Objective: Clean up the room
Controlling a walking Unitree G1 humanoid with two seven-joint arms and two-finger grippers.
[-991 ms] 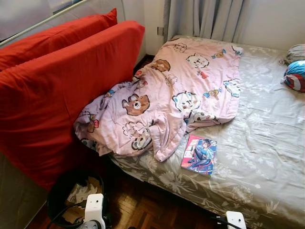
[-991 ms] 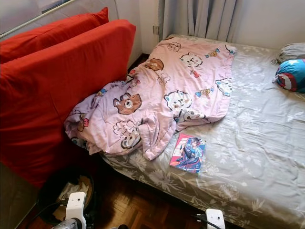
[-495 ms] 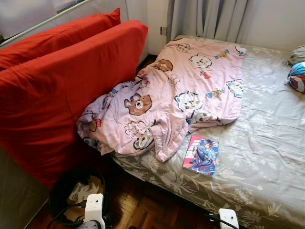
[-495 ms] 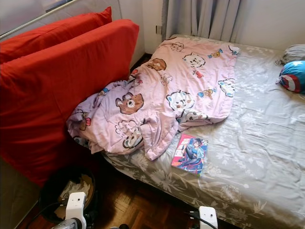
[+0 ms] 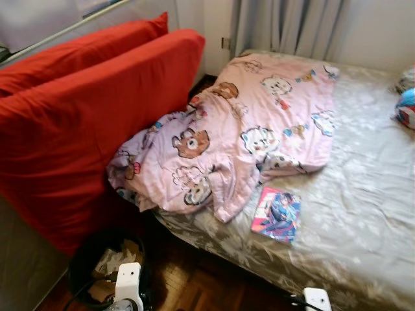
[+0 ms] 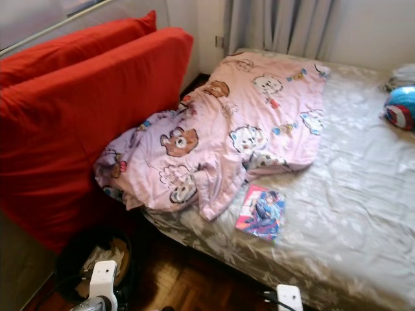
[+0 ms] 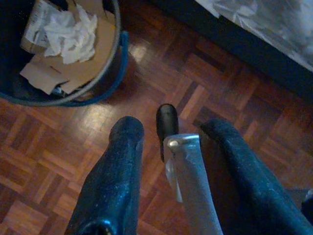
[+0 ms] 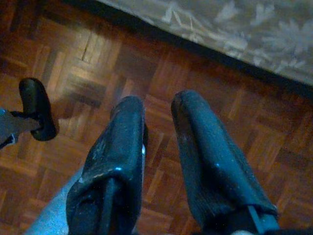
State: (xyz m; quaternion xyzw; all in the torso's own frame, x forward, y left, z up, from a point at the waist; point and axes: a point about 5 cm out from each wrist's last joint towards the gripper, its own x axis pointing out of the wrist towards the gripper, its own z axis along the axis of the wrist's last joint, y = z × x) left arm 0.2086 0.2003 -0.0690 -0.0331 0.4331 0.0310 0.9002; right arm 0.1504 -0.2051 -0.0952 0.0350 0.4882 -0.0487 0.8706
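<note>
A crumpled pink blanket (image 5: 240, 142) with cartoon animals lies across the near left part of the bed (image 5: 363, 194) and spills over its edge. A colourful comic book (image 5: 277, 214) lies flat on the grey flowered sheet just right of the blanket's hanging corner. Both my arms hang low by the floor in front of the bed. In the left wrist view my left gripper (image 7: 171, 125) is open over the parquet, close to a bin. My right gripper (image 8: 157, 100) has its fingers slightly apart, with nothing between them, above the floor by the bed's edge.
Two large red cushions (image 5: 78, 129) lean against the wall on the left. A dark bin (image 7: 63, 49) holding cardboard and crumpled tissue stands on the parquet floor (image 5: 194, 285) below them. A round blue and red cushion (image 5: 406, 107) lies at the bed's far right. Grey curtains (image 5: 285, 26) hang behind.
The whole picture has drifted slightly and turned blurry, so the camera is moving. Blanket, book and cushions keep their places, and both arms still hang down.
</note>
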